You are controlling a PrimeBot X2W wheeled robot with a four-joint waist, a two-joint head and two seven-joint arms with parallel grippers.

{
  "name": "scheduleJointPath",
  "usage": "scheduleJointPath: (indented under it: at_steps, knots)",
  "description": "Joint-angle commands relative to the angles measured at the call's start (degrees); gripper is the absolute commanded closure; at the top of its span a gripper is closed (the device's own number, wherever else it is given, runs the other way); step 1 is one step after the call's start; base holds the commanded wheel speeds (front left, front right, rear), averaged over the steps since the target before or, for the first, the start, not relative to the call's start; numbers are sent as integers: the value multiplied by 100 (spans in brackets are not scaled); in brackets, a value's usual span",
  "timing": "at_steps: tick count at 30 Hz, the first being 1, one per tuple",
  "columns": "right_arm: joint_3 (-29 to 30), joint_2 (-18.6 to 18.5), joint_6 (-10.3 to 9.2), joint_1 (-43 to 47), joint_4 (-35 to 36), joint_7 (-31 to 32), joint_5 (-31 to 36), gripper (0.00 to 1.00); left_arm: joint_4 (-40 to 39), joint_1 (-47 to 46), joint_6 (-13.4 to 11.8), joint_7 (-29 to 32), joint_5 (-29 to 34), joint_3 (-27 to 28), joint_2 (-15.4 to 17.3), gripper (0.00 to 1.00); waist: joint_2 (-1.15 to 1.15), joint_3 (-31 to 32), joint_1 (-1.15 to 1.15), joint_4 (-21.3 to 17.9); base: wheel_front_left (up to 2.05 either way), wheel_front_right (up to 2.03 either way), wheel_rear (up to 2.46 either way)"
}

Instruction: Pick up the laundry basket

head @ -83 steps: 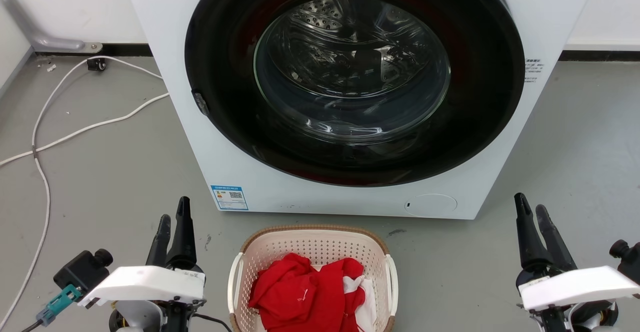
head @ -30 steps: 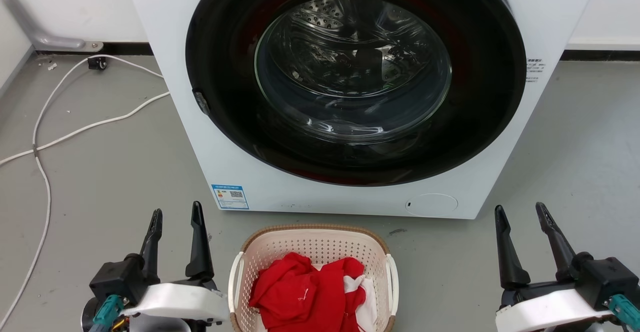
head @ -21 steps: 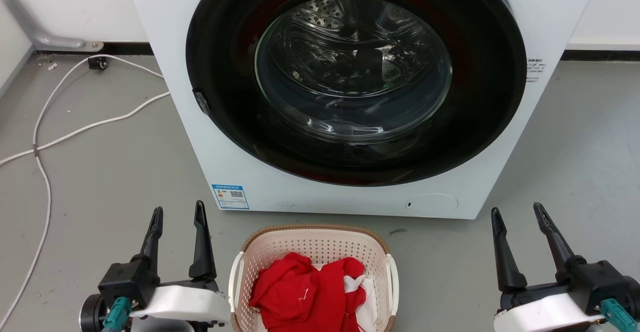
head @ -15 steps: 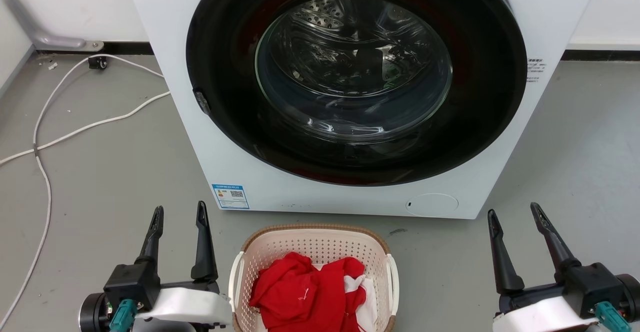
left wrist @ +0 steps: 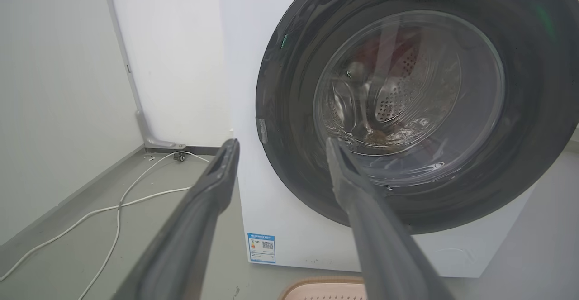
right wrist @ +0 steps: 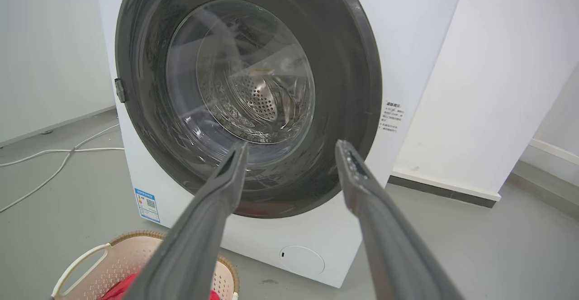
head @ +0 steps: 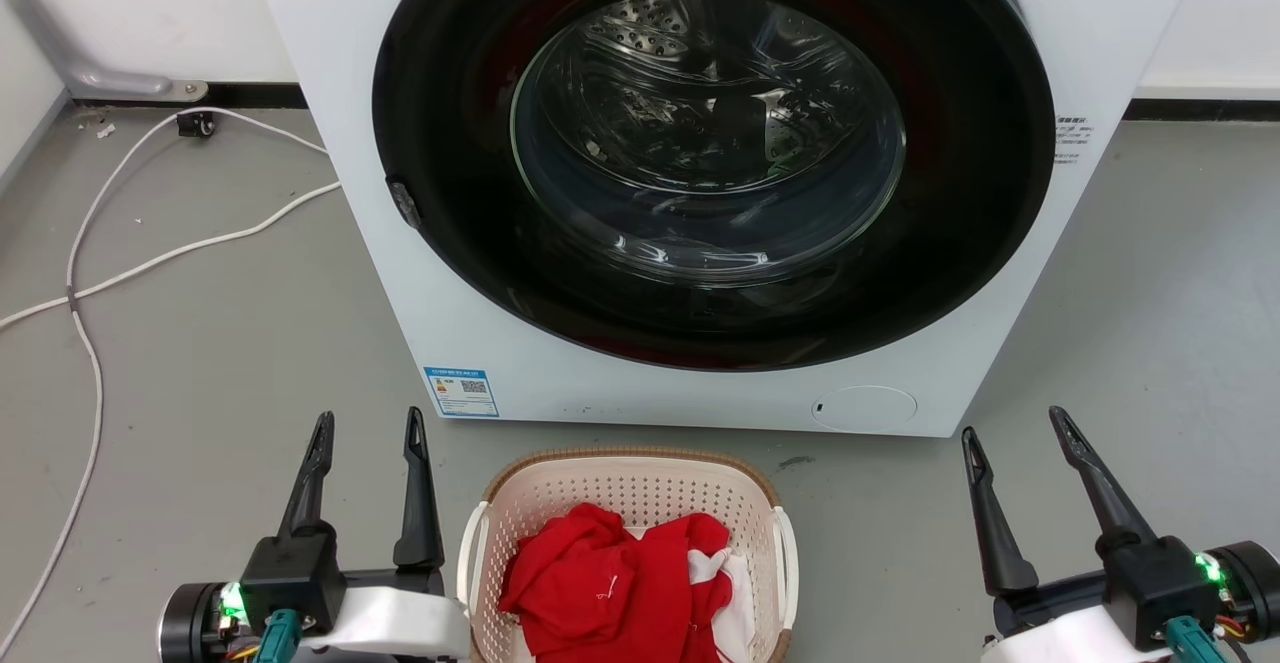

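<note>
**Grey floor [head: 200,363] with basket [head: 630,488] at centre**

The basket sits before the washer [head: 340,143], holding red cloth [head: 610,583]. My left gripper [head: 368,425] hovers just beside its left handle, fingers apart. My right gripper [head: 1010,423], fingers likewise apart, stands well clear on its right.

**Floor [head: 880,553] open beside the laundry basket [head: 625,491]**

Bare floor is lying open beside each white handle [head: 788,553]. The washing machine [head: 700,401] is standing just behind the far rim, closing that side. A white cable [head: 96,383] is trailing well left.
</note>
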State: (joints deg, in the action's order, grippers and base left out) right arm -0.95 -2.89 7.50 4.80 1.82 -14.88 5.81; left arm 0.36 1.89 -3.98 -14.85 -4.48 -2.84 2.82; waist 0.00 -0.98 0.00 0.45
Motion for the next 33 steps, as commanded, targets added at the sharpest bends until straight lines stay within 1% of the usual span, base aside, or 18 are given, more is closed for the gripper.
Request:
scheduleJointPath:
  at_steps: [1,33]
  knots:
    - [-18,3,-2,86,44,-38,104,0,-24,54,-27,-50,109,-2,11,0,0,1,0,-1,0,0,0]
    - [23,3,-3,108,-84,-33,-128,0,25,105,-108,-44,157,22,11,0,0,37,0,3,0,0,0]
